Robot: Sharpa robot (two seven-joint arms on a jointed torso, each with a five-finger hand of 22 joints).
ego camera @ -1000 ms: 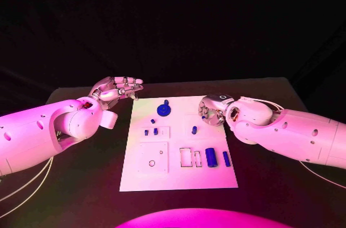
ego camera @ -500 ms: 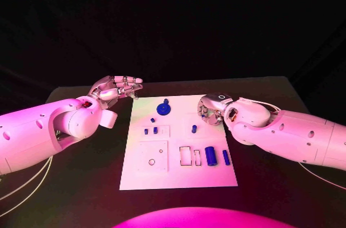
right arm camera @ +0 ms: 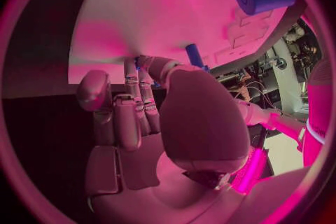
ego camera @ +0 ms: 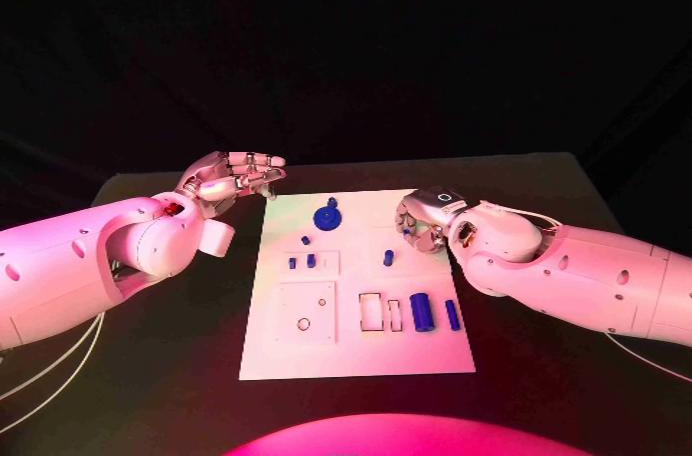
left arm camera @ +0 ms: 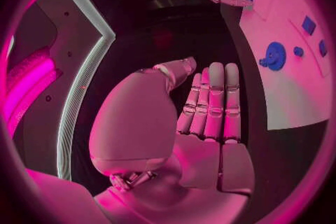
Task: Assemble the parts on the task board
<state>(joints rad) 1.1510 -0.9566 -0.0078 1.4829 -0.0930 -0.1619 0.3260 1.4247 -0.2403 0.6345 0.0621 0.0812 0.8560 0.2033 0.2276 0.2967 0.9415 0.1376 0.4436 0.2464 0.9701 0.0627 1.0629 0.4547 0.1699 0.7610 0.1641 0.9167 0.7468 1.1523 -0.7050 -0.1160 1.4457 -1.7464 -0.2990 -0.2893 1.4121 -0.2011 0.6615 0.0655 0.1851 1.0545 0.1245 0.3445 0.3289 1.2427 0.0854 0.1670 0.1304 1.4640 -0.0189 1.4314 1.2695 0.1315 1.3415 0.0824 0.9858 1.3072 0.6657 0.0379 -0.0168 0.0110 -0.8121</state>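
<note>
The task board [ego camera: 361,356] was seen lying flat in the middle of the black table [ego camera: 548,376], with small blue parts spread over it. A round blue part with a knob [ego camera: 329,217] was placed near the board's far edge, and a blue cylinder [ego camera: 421,313] and a slimmer blue bar [ego camera: 451,316] were set side by side toward the near right corner. Smaller blue pieces [ego camera: 300,262] were seated in a recessed square on the left half of the board, and a single blue peg [ego camera: 388,259] was found near the middle.

The left hand [ego camera: 231,180] was held above the table just beyond the board's far left corner, apart from every part; its fingers [left arm camera: 213,101] were kept straight and close together, with nothing held. The right hand [ego camera: 421,223] was poised over the board's right edge, near the far corner, beside the blue peg. Its fingers [right arm camera: 129,117] were curled inward; whether anything was gripped could not be told.
</note>
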